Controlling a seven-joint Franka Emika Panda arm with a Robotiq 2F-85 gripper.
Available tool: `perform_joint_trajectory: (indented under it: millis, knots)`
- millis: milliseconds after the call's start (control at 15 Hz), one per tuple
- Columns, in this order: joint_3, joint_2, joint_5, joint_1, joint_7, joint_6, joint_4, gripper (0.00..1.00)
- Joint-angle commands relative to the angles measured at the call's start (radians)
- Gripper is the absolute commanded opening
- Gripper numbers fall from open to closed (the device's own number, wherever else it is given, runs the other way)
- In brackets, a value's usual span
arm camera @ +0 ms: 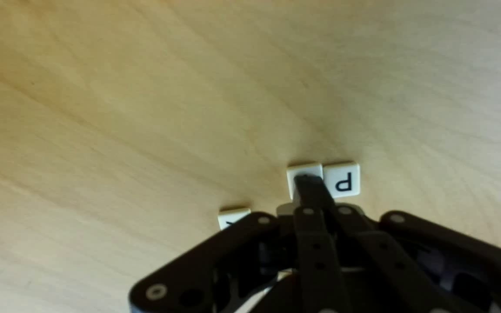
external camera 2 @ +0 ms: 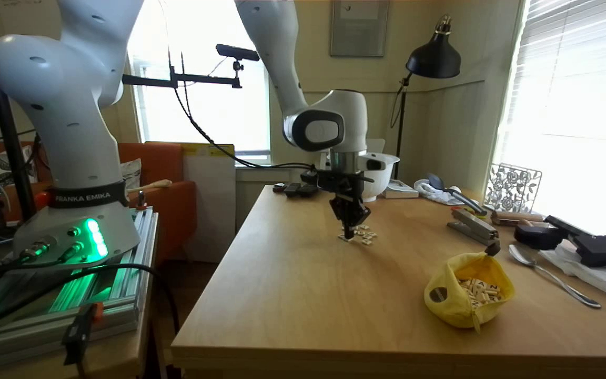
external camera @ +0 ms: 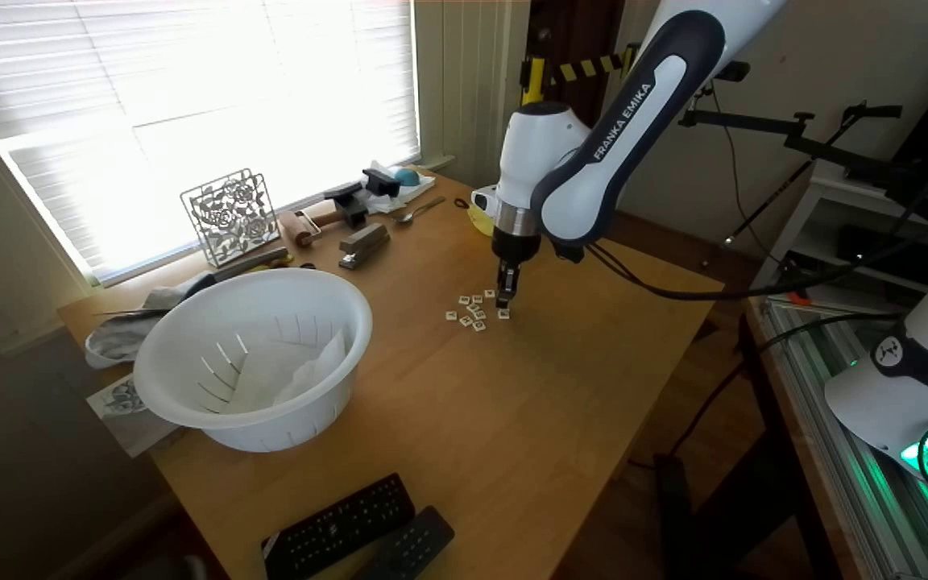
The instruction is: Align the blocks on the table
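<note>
Beginning from the left in an exterior view, a metal holder (external camera: 232, 217) with a flower pattern stands upright near the window (external camera: 271, 89), and in front of it there is a white bowl (external camera: 287, 428) with slots in its wall. Next, at the near end of the wooden table (external camera: 512, 435), lie two black remote controls (external camera: 339, 528). Farther back are a stapler (external camera: 365, 244) and then a spoon (external camera: 418, 213). After these come the blocks (external camera: 478, 315), small and whitish, which lie on the table in a loose group, well apart from the bowl. A yellow pouch (external camera: 480, 220) is partly hidden behind the arm (external camera: 540, 149); in an exterior view it shows many pale pieces (external camera 2: 481, 292) inside. At the right border of the group, the gripper (external camera: 503, 304) points downward; its jaws stand together, and I see nothing held between them. In the wrist view, its tip is over one block, and directly to the right lies the block with the letter P (arm camera: 342, 180). Whether the tip touches, I cannot tell. Farthest to the right, the robot base (external camera: 875, 411) carries green lights.
</note>
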State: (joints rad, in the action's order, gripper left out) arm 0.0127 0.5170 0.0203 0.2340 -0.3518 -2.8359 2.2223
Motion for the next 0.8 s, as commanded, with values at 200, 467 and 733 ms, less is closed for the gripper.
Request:
perform_joint_trajectory:
  millis: [200, 467, 733]
  knots:
    - [0.013, 0.017, -0.004, 0.011, 0.008, -0.029, 0.015, 0.0]
    - [0.023, -0.003, -0.009, 0.016, 0.001, -0.021, 0.02, 0.0]
    - [0.038, -0.024, -0.014, 0.018, -0.004, -0.014, 0.025, 0.0]
